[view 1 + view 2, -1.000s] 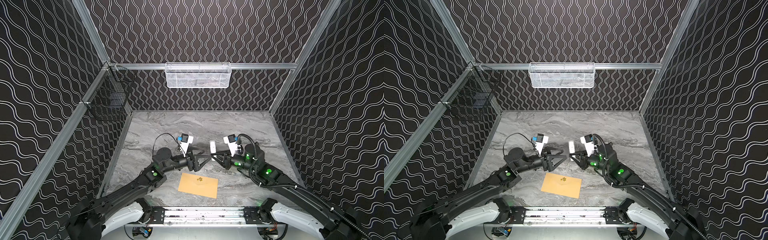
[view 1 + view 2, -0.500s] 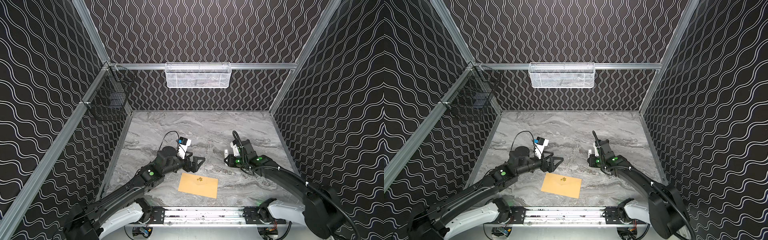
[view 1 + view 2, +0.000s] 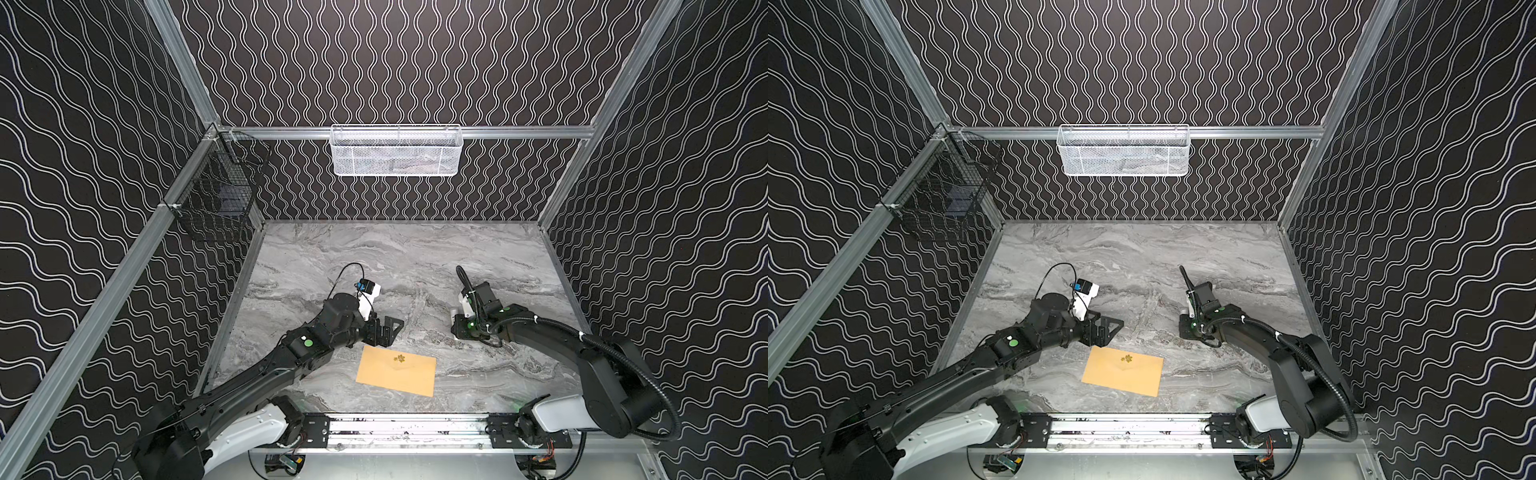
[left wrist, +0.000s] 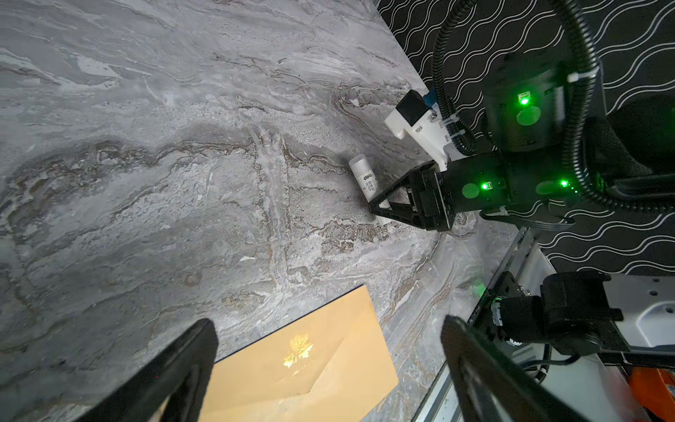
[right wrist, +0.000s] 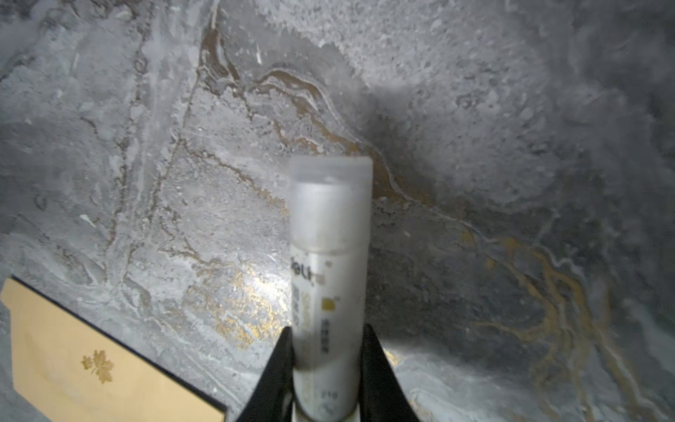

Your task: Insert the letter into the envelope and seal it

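The tan envelope (image 3: 397, 371) (image 3: 1123, 370) lies flat on the marble table near the front, flap folded down, a gold mark on it. The letter is hidden. My left gripper (image 3: 386, 330) (image 3: 1106, 328) hovers open just behind the envelope's far left corner; in the left wrist view its gap (image 4: 327, 325) frames the envelope (image 4: 303, 369). My right gripper (image 3: 457, 332) (image 5: 328, 336) is low over the table at the right, shut on a white glue stick (image 5: 330, 237) (image 4: 365, 179). A corner of the envelope (image 5: 91, 369) shows in the right wrist view.
A white mesh basket (image 3: 397, 151) hangs on the back wall and a black wire basket (image 3: 216, 199) on the left wall. A metal rail (image 3: 407, 428) runs along the front edge. Patterned walls close in three sides.
The two grippers, close together over the table's middle a second ago, have drawn apart. The right one swung right and down with the glue stick; the left pulled back a little.
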Controlling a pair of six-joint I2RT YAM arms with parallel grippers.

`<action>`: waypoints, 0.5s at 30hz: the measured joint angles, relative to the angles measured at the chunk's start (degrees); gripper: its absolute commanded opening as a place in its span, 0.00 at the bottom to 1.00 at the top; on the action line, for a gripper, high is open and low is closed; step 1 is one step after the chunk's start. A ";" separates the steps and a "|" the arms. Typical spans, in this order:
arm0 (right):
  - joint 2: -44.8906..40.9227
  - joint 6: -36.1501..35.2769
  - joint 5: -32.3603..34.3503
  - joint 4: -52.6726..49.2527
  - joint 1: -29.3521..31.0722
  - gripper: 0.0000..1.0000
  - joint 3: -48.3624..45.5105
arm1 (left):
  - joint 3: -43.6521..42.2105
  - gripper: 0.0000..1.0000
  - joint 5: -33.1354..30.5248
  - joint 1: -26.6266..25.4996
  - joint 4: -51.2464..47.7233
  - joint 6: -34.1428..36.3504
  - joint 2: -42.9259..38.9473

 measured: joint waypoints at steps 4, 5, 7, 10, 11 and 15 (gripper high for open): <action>1.05 0.00 0.85 -0.22 0.00 0.14 0.35 | -0.26 0.99 0.04 0.46 -0.15 0.00 0.09; 1.27 0.00 1.03 -0.31 0.00 0.15 0.37 | -0.26 0.99 0.04 0.57 -0.13 0.00 0.15; 1.62 0.00 1.36 -0.55 0.00 0.19 0.37 | -0.26 0.99 0.04 0.76 -0.15 0.00 0.35; 1.90 0.00 2.08 -0.85 0.00 0.22 0.37 | -0.28 0.99 0.22 1.11 -0.13 0.00 0.48; 1.97 0.00 2.16 -0.85 -0.02 0.25 0.37 | -0.28 0.99 0.28 1.25 -0.09 0.00 0.55; 2.54 0.00 2.27 -0.94 -0.02 0.32 0.37 | -0.28 0.99 0.48 1.62 -0.15 0.00 0.74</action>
